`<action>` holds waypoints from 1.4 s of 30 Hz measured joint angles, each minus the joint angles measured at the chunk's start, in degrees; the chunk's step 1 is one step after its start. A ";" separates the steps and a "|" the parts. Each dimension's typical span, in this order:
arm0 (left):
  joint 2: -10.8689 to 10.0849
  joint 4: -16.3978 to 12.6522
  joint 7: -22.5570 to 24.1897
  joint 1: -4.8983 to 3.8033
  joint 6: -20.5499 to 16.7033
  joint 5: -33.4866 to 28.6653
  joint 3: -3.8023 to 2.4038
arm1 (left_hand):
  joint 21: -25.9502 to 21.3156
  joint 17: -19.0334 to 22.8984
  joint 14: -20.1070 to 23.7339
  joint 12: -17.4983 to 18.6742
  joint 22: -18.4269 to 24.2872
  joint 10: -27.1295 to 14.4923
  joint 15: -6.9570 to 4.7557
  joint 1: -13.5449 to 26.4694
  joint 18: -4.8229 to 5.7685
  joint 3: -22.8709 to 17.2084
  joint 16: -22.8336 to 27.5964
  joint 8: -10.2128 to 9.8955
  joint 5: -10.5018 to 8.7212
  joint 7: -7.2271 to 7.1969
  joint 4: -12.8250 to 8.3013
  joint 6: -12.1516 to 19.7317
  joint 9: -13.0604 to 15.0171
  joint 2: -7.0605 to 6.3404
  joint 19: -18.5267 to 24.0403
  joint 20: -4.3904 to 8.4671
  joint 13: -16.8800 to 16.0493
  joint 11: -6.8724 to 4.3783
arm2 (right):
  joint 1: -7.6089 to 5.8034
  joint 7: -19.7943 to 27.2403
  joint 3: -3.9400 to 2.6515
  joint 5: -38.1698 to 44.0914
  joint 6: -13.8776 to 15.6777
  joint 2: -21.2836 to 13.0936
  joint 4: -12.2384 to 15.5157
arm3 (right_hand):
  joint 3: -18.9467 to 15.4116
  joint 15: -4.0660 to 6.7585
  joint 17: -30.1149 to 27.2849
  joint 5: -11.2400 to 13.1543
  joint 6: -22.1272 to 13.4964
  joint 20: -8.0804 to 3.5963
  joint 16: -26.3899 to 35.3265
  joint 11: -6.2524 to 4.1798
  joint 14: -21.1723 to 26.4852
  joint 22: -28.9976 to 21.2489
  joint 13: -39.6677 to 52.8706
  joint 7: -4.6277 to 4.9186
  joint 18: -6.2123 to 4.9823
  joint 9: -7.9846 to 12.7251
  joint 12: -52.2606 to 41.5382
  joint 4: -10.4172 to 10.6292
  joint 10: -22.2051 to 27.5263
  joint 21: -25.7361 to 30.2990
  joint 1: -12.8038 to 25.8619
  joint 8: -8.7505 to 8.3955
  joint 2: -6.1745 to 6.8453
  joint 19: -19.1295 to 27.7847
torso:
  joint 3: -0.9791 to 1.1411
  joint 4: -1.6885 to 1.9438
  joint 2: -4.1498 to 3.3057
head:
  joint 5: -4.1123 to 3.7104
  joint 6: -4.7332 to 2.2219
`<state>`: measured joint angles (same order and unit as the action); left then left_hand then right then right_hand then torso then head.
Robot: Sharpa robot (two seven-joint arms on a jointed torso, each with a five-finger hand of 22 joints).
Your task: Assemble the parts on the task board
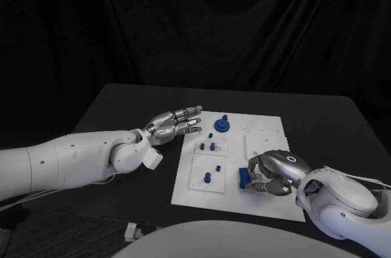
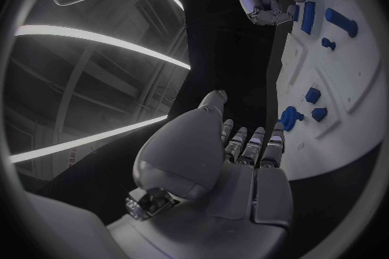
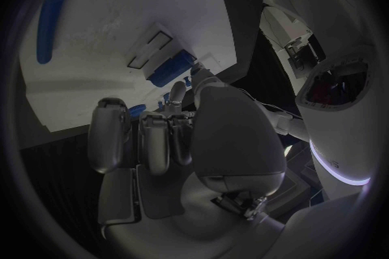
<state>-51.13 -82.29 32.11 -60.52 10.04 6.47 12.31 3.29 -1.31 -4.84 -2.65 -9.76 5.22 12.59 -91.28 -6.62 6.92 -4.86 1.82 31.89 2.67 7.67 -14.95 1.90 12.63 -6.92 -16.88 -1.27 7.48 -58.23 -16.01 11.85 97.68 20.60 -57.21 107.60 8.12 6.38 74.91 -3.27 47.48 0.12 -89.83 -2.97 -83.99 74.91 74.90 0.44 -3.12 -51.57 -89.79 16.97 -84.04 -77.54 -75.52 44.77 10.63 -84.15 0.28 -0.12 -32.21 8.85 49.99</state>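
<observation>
While the left hand (image 1: 173, 124) hovers spread and empty, the right hand (image 1: 273, 172) is near a blue part (image 1: 243, 178) at its 9 o'clock.

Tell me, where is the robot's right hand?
In the head view, the right hand is over the near right part of the white task board, fingers curled at a blue block.

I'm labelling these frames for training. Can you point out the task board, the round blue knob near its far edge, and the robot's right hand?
task board (image 1: 204, 197), head view, bare white near corner.
round blue knob (image 1: 221, 124), head view, its top.
right hand (image 1: 273, 170), head view, back of the hand.
</observation>
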 measured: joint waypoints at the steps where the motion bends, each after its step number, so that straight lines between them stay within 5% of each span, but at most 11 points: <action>1: 0.00 0.01 0.00 0.00 0.01 0.00 0.00 | 0.00 -0.01 0.00 0.00 0.00 0.00 0.00 0.00 0.00 -0.01 0.00 0.00 0.00 0.00 -0.01 0.00 0.00 0.00 0.00 0.00 0.00 0.00 | 0.00 0.00 0.00 0.00 0.17 -0.35 0.21 | -0.07 0.00 0.00 0.00 -0.03 0.00 0.00 0.00 0.00 0.00 0.00 -0.02 0.00 0.09 0.00 -0.07 0.00 0.00 0.23 0.00 0.04 0.00 | 0.00 0.00 0.00 | 0.00 0.00; 6: -0.02 0.02 0.00 0.01 0.05 0.00 0.00 | 0.00 -0.07 0.00 0.00 0.00 0.00 0.00 0.00 0.00 -0.16 0.00 0.00 0.00 0.00 -0.16 0.00 0.00 0.00 0.00 0.00 -0.06 0.00 | -0.99 0.04 0.08 -0.05 1.84 -2.53 1.50 | -1.08 0.00 0.00 0.22 -0.51 0.00 0.00 0.00 0.00 0.00 0.04 0.30 0.00 2.29 0.00 0.06 0.00 -0.04 4.44 -2.10 0.27 0.00 | 0.01 -0.01 0.00 | 0.02 0.00; 12: -0.03 0.05 0.00 0.03 0.08 0.00 0.00 | 0.04 -0.07 0.00 0.00 0.00 0.03 0.00 0.00 0.00 -0.16 0.00 0.00 0.00 0.02 -0.16 -0.02 -0.01 0.00 -0.11 0.11 -0.05 0.04 | -5.56 0.09 -0.01 -2.35 4.42 -5.15 2.80 | -5.98 0.00 0.00 0.22 -0.30 0.00 0.00 0.00 0.00 0.00 0.04 0.94 0.00 7.88 0.00 0.02 0.00 -0.92 9.05 -6.44 -2.34 0.00 | 0.01 0.00 0.00 | -0.17 0.00; 15: -0.01 0.05 0.00 0.03 0.09 0.00 0.00 | 0.22 -0.07 0.00 0.00 0.00 0.25 0.00 0.00 0.00 -0.16 0.00 0.00 0.00 0.31 -0.16 -0.31 -0.01 0.00 -0.21 0.21 -0.05 0.25 | -7.53 0.03 -0.04 -4.50 5.30 -6.31 3.00 | -5.67 0.00 0.00 -0.28 0.66 0.00 0.00 0.01 0.00 0.00 0.04 1.05 0.00 9.91 0.00 -0.07 0.00 -1.13 10.05 -7.68 -4.60 0.00 | 0.00 -0.01 0.00 | -0.12 0.00; 18: 0.01 0.05 0.00 0.04 0.09 0.00 0.00 | 0.22 -0.07 0.00 0.00 0.00 0.27 0.00 0.00 0.00 -0.16 0.00 0.00 0.00 0.31 -0.16 -0.31 -0.01 0.00 -0.21 0.21 -0.05 0.27 | -9.17 -0.30 -0.05 -6.93 5.80 -7.49 3.02 | -4.84 0.00 0.00 -3.60 2.30 0.21 0.00 0.43 0.00 -0.01 0.04 1.35 0.00 13.02 0.00 -0.15 0.01 -2.13 11.27 -10.17 -7.80 0.21 | 0.01 -0.02 0.00 | -0.04 0.00; 22: -0.02 0.05 0.00 0.04 0.09 0.00 0.00 | 0.22 -0.07 -0.21 0.00 0.00 0.28 0.21 0.00 -0.01 -0.32 0.00 0.00 0.00 0.31 -0.32 -0.31 0.06 0.00 -0.42 0.00 -0.05 0.28 | -10.30 -1.90 -0.05 -9.54 5.50 -8.56 2.52 | -5.46 0.00 0.00 -6.31 7.83 0.21 0.00 0.43 0.00 0.00 0.04 1.27 0.00 19.38 0.00 -0.22 0.01 -2.56 13.63 -16.20 -10.13 0.21 | 0.01 -0.03 0.00 | -0.05 0.00; 25: -0.04 0.04 0.01 0.04 0.09 0.00 0.00 | 0.22 -0.07 -0.21 0.00 0.00 0.28 0.21 0.00 -0.01 -0.32 0.00 0.00 0.00 0.31 -0.32 -0.31 0.06 0.00 -0.42 0.00 -0.05 0.28 | -10.58 -3.96 -0.03 -10.55 4.12 -8.73 2.00 | -5.82 -0.11 0.00 -10.05 8.79 0.21 0.00 0.87 -0.04 -0.01 0.03 1.50 0.00 22.60 0.00 -0.29 0.01 -1.75 13.70 -20.22 -9.83 0.21 | 0.01 -0.03 0.00 | -0.19 0.00; 29: -0.04 0.02 0.01 0.04 0.08 0.00 0.00 | 0.22 -0.06 -0.21 0.00 0.00 0.28 0.21 0.00 -0.01 -0.32 0.00 0.00 0.00 0.31 -0.32 -0.31 0.06 0.00 -0.42 0.00 -0.05 0.28 | -10.81 -8.18 -0.02 -11.23 -0.79 -8.81 0.91 | -6.53 -0.61 0.00 -11.79 10.41 0.54 0.00 1.25 -0.01 -0.01 0.03 2.10 0.00 25.78 0.00 -0.21 0.01 -1.08 15.38 -24.05 -8.06 0.12 | 0.01 0.03 0.01 | -0.34 0.00; 36: -0.04 0.02 0.01 0.05 0.08 0.00 0.00 | 0.22 -0.06 -0.21 0.00 0.00 0.28 0.21 0.00 -0.01 -0.32 -0.22 0.00 0.00 0.52 -0.32 -0.52 0.05 0.00 -0.42 0.00 -0.10 0.28 | -10.90 -13.63 0.00 -11.41 -10.54 -8.66 -0.47 | -5.96 -0.61 0.00 -13.17 15.39 0.62 0.00 1.25 -0.01 0.04 0.03 1.21 0.00 26.88 0.00 -0.45 0.01 -1.08 14.10 -24.87 -6.91 0.20 | -0.05 0.05 0.04 | -0.49 0.00; 42: -0.01 0.02 0.01 0.05 0.08 0.00 0.00 | 0.22 -0.06 -0.21 0.00 0.00 0.28 0.21 0.00 -0.01 -0.32 -0.22 0.00 0.00 0.52 -0.32 -0.52 0.05 0.00 -0.42 0.00 -0.10 0.28 | -10.92 -16.15 0.00 -11.40 -17.75 -7.60 -1.66 | -5.81 -0.61 0.00 -13.10 16.29 0.62 0.00 1.04 -0.01 0.03 0.02 1.08 0.00 27.63 0.00 -0.60 0.22 -0.83 13.20 -26.36 -6.69 0.20 | -0.05 0.01 0.02 | -0.92 0.00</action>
<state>-51.15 -82.27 32.12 -60.47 10.12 6.47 12.31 3.51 -1.37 -5.05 -2.64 -9.76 5.50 12.80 -91.28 -6.63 6.60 -5.08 1.82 31.89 3.19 7.35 -15.47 1.95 12.63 -7.34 -16.88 -1.37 7.76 -69.16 -32.16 11.85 86.27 2.84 -64.81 105.94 2.31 5.77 74.91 -16.37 63.77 0.74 -89.83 -1.93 -83.99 74.94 74.93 1.52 -3.12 -23.94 -89.79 16.36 -83.82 -78.37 -62.33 18.42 3.94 -83.95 0.23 -0.10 -32.20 7.93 49.99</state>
